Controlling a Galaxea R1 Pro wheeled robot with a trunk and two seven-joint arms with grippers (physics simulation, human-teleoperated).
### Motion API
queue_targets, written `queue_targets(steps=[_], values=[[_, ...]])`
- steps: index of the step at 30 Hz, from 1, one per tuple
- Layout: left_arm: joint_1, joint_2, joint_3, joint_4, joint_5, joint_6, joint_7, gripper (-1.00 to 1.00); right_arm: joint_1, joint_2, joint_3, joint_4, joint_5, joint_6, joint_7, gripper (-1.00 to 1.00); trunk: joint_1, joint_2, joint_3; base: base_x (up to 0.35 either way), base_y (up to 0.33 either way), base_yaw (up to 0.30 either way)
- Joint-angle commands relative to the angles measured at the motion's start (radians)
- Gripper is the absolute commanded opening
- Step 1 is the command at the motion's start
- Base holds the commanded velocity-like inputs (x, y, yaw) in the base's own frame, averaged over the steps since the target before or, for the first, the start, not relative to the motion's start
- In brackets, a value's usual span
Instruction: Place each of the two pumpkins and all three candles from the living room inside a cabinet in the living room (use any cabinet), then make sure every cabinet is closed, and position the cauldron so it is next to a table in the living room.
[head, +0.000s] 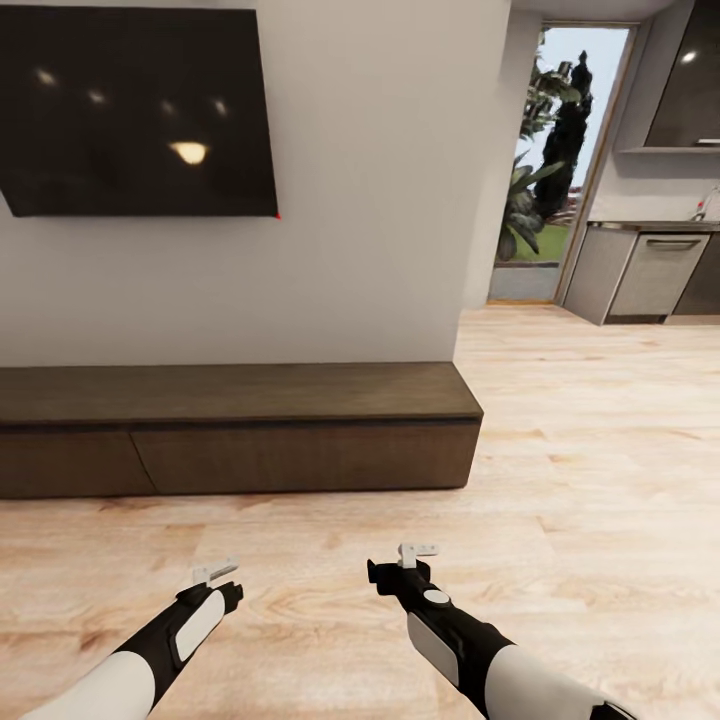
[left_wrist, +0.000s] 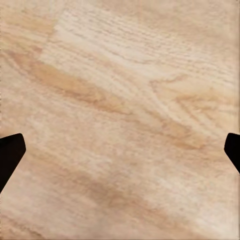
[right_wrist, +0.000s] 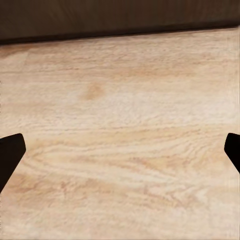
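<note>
Both the left gripper (head: 216, 574) and right gripper (head: 418, 552) hang empty over pale wood floor (head: 560, 480), fingers spread wide; the long, low, dark-brown wooden cabinet (head: 240, 430) stands shut ahead of them; likely between fetches; next, seek a pumpkin or candle.

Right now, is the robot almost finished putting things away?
Can't tell. The cabinet has its drawer fronts flush, so it looks closed. Both the left gripper and the right gripper hang over the wooden floor with jaws open, holding nothing. Whether pumpkins and candles are stored can't be seen.
</note>
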Motion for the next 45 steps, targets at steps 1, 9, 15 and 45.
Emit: queue_targets(steps=[1,9,15,45], values=[[0.0,0.002,-0.008,-0.003,0.007,0.004,0.008,1.0,-0.001,0.0,0.009,0.0,-0.011,-0.006,-0.006,1.0,-0.004,0.007,0.002,0.0,0.0,0.0],[0.0,-0.002,-0.008,0.016,0.005,0.003,0.007,1.0,-0.001,-0.001,0.008,0.0,-0.011,-0.007,-0.006,1.0,-0.035,0.063,0.026,0.0,0.0,0.0],[0.0,-0.004,-0.009,0.02,0.005,0.001,0.006,1.0,-0.001,-0.001,0.007,0.001,-0.011,-0.007,-0.006,1.0,-0.058,0.105,0.045,0.0,0.0,0.0],[0.0,-0.006,-0.01,0.034,0.004,0.001,-0.039,1.0,-0.001,-0.001,0.007,0.0,-0.01,-0.006,-0.005,1.0,-0.173,0.315,0.139,0.0,0.0,0.0]])
